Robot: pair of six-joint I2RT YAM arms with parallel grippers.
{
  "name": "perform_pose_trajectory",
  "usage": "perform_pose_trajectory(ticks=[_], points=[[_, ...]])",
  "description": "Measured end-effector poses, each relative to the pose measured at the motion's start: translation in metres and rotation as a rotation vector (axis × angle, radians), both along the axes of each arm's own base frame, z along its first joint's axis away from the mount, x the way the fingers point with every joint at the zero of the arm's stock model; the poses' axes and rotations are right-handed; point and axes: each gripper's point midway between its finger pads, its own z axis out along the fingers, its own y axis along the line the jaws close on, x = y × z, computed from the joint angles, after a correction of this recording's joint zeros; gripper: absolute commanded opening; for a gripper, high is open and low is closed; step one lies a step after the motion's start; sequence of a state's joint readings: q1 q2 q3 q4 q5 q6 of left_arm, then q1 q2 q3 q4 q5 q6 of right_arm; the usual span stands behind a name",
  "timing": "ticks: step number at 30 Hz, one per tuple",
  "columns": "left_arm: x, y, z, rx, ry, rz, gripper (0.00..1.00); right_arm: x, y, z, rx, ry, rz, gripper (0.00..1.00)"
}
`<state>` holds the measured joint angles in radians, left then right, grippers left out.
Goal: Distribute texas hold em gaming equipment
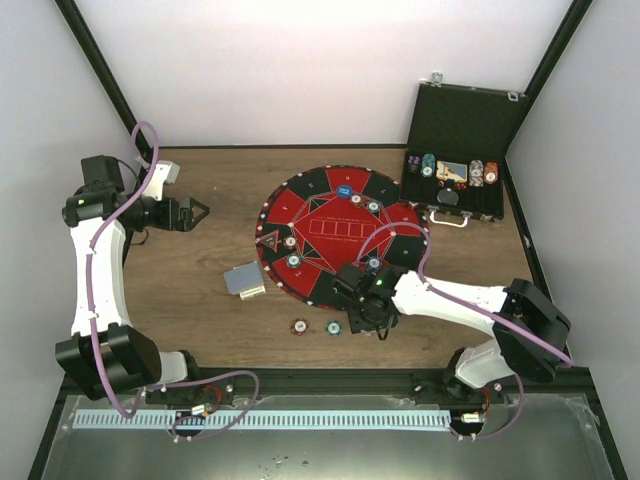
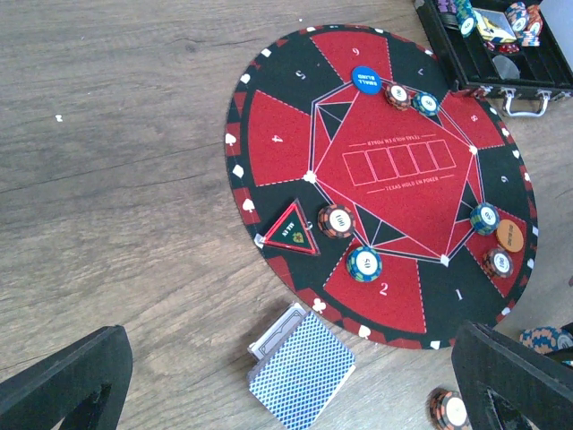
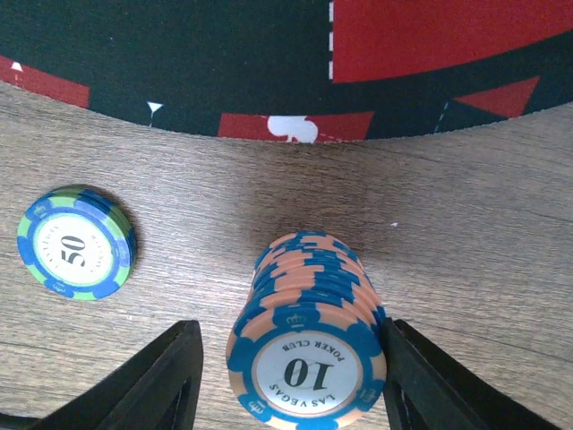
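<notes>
A stack of orange-and-blue "10" chips (image 3: pixel 309 313) stands on the wood between the open fingers of my right gripper (image 3: pixel 294 354). The right finger touches it and the left finger stands clear. A blue-and-green "50" chip stack (image 3: pixel 76 242) lies to its left. In the top view my right gripper (image 1: pixel 375 320) is just off the mat's near edge, beside two chip stacks (image 1: pixel 299 326) (image 1: pixel 333 327). The blue-backed card deck (image 2: pixel 303 372) lies left of the mat (image 2: pixel 286 134). My left gripper (image 1: pixel 195 213) is open and empty, high at the far left.
The round red-and-black mat (image 1: pixel 300 195) carries chip stacks (image 2: pixel 337 220) (image 2: pixel 364 263), a blue button (image 2: pixel 365 79), an orange button (image 2: pixel 508 236) and a triangular marker (image 2: pixel 294 230). The open black case (image 1: pixel 465 120) with more chips stands at the back right.
</notes>
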<state>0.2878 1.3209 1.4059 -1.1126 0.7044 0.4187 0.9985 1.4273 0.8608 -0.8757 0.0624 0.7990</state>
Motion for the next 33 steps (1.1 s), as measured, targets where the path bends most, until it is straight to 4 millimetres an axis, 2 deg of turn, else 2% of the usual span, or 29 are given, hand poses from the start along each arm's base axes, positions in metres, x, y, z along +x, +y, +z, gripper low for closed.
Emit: perform_pose_trajectory(ticks=[5,11,18,24,27,33], points=[[0.000,0.000,0.000,0.000,0.000,0.000,1.00,0.000,0.000,-0.001,-0.002,0.000,0.006,0.47],[0.000,0.000,0.000,0.000,0.000,0.000,1.00,0.000,0.000,-0.001,-0.003,-0.001,0.008,0.44],[0.000,0.000,0.000,0.000,0.000,0.000,1.00,0.000,0.000,-0.001,-0.004,-0.002,0.009,0.34],[0.000,0.000,0.000,0.001,0.001,0.001,1.00,0.000,-0.006,0.002,-0.033,-0.002,0.008,0.30],[0.000,0.000,0.000,0.002,0.001,0.001,1.00,0.004,-0.004,0.014,-0.036,-0.016,0.010,0.29],[0.000,0.000,0.000,0.002,0.001,0.001,1.00,0.024,0.016,0.054,0.020,-0.099,0.019,0.29]])
